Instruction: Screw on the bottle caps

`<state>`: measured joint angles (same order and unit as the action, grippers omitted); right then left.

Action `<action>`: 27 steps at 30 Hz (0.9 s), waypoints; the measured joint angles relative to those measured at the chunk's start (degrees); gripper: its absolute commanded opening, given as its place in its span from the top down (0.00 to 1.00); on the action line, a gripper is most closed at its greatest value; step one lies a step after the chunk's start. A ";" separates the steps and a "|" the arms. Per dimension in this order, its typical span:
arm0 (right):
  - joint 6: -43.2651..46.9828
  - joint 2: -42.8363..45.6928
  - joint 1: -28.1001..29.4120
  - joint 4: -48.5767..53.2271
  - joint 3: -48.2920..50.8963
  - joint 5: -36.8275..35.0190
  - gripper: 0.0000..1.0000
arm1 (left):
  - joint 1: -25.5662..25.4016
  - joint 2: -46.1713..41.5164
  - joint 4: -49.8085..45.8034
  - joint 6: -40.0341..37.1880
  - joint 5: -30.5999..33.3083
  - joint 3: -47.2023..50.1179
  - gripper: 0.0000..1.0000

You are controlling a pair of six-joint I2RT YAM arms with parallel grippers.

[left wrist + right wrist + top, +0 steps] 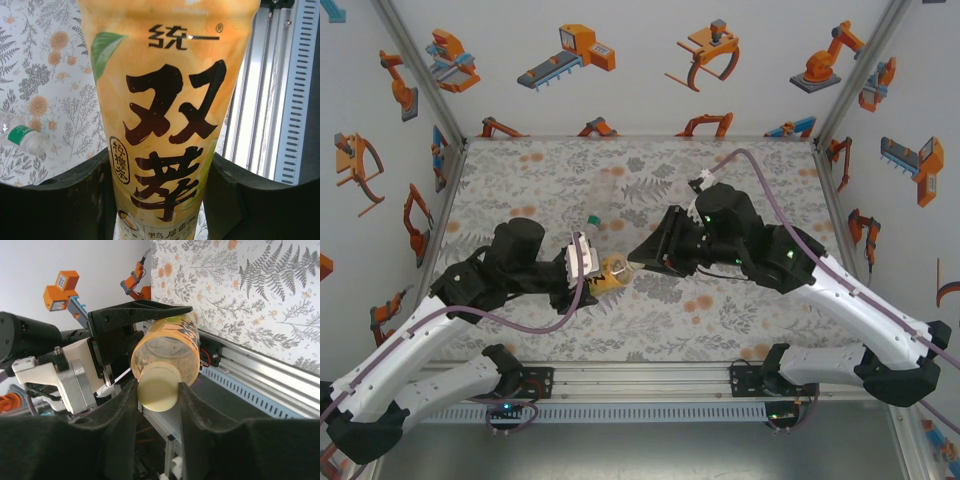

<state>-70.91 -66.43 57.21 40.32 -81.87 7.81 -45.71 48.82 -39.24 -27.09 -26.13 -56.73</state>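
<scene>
My left gripper [157, 167] is clamped on the amber tea bottle [165, 100], holding it tilted up so its neck faces my right gripper [157, 382]. That one pinches the cream cap [158, 390] sitting on the neck, placed, I judge, to twist it home.

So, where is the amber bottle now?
In the top view the amber bottle is held over mid-table by the left end effector; its cap sits between the fingers of the right end effector.
</scene>
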 measured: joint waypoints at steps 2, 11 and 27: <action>3.61 -0.22 0.35 -0.11 -1.38 0.02 0.45 | -0.13 0.02 1.51 -0.02 -1.14 -0.02 1.00; 34.67 3.04 0.63 -1.88 -5.16 4.28 0.41 | -0.39 1.11 0.66 -1.51 -5.07 -1.09 1.00; 95.01 5.25 0.74 3.17 -5.25 24.98 0.46 | -5.05 6.16 -8.83 -5.79 -6.03 -8.11 1.00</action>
<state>24.10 -61.19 57.95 43.48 -87.11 32.80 -50.76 54.98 -48.07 -32.88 -32.16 -64.84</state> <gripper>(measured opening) 0.545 0.548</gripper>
